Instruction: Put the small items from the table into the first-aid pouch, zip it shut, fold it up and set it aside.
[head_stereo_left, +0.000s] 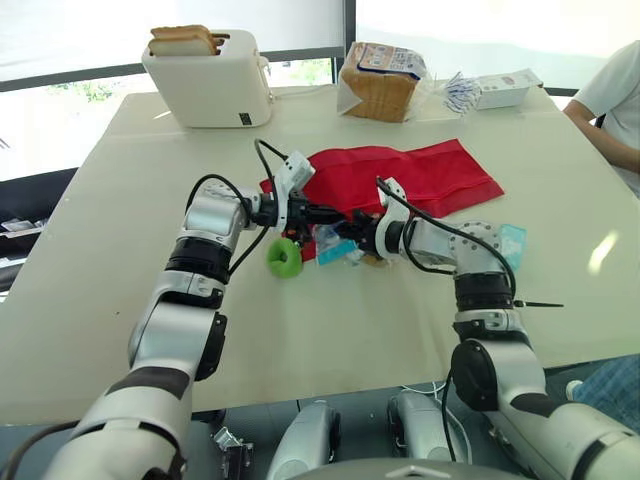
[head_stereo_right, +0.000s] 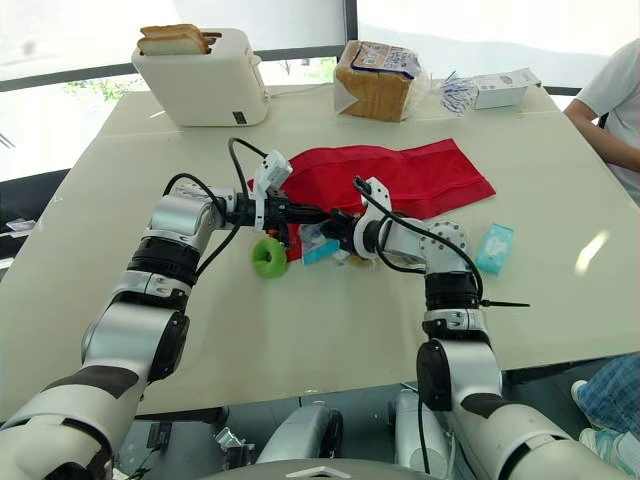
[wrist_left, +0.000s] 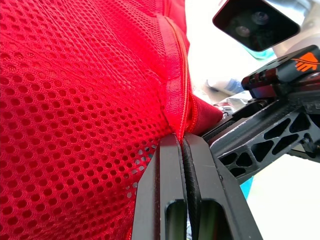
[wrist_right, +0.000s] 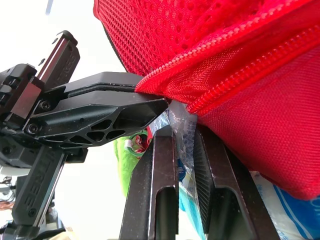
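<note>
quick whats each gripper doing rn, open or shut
Left gripper: shut on the edge of the red pouch, by the zipper.
Right gripper: shut on a clear plastic packet at the pouch's edge.

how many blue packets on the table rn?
2. One blue packet is at the red pouch mouth, below the grippers; the other lies on the table beside the right elbow. More may be hidden beneath the grippers.
</note>
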